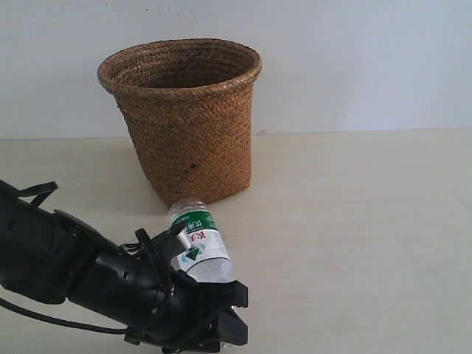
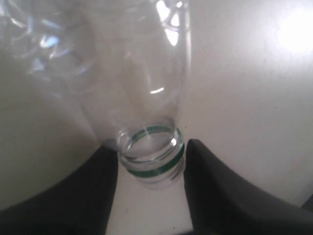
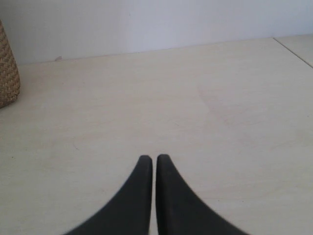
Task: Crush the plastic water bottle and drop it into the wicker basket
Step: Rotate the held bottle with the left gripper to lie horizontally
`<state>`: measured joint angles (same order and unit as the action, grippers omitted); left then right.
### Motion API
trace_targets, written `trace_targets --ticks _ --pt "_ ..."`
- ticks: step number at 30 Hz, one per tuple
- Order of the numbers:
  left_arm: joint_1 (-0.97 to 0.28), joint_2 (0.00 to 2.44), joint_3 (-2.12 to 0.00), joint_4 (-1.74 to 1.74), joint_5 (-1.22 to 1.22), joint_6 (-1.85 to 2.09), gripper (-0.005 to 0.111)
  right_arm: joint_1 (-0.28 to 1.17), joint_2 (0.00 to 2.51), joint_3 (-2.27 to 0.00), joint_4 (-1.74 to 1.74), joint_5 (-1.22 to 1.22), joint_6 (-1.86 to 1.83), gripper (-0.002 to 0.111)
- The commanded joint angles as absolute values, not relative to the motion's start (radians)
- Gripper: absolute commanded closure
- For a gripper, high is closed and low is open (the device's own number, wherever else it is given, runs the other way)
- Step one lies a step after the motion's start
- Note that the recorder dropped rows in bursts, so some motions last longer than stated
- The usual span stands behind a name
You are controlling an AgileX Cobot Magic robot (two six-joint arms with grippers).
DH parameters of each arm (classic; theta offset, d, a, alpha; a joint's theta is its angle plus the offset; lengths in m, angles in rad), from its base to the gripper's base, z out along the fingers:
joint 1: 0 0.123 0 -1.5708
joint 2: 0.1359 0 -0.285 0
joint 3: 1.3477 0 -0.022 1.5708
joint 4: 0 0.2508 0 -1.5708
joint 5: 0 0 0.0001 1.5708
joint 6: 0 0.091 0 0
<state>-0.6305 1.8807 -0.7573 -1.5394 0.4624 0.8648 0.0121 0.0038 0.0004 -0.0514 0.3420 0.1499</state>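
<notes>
- Plastic water bottle [image 1: 200,243] in the exterior view: it leans toward the front edge of the worktop [image 1: 354,221], left of the middle, clear base tipped up and back toward the wicker basket [image 1: 188,133]. The basket stands just behind it, nearer the back edge. The left gripper [image 1: 228,306] sits at the bottle's lower end, down at the front edge. No dents show from here, so by my read the crush is not yet done.
- Left wrist view: the bottle [image 2: 137,73] fills the frame, open mouth and green neck ring [image 2: 154,171] sitting right between the fingers of the left gripper [image 2: 151,161]. Both fingers press in on the neck, so it is clamped there.
- Handling call: empty, thin-walled and light. The neck is the stiff part and a safe place to hold, while the smooth clear body should buckle easily and may slip under a squeeze.
- Right wrist view: the right gripper [image 3: 154,164] has its fingers drawn together with nothing between them, above bare worktop. A sliver of the basket [image 3: 7,73] shows at the frame's edge, well apart from it.
</notes>
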Motion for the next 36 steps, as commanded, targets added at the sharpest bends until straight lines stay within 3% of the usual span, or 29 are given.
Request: trace_targets --ticks 1,12,23,36 --pt "-0.638 1.879 -0.762 -1.404 0.51 0.837 0.103 0.009 0.0 0.0 -0.054 0.332 0.151 0.108" --pt "-0.638 1.855 -0.762 -0.933 0.644 0.534 0.103 0.009 0.0 0.0 -0.054 0.332 0.151 0.108" --pt "-0.638 1.614 -0.762 -0.301 0.759 0.227 0.103 0.009 0.0 0.0 -0.054 0.332 0.151 0.108" --pt "-0.638 1.523 -0.762 0.378 0.8 0.262 0.103 0.009 0.0 0.0 -0.054 0.332 0.151 0.108"
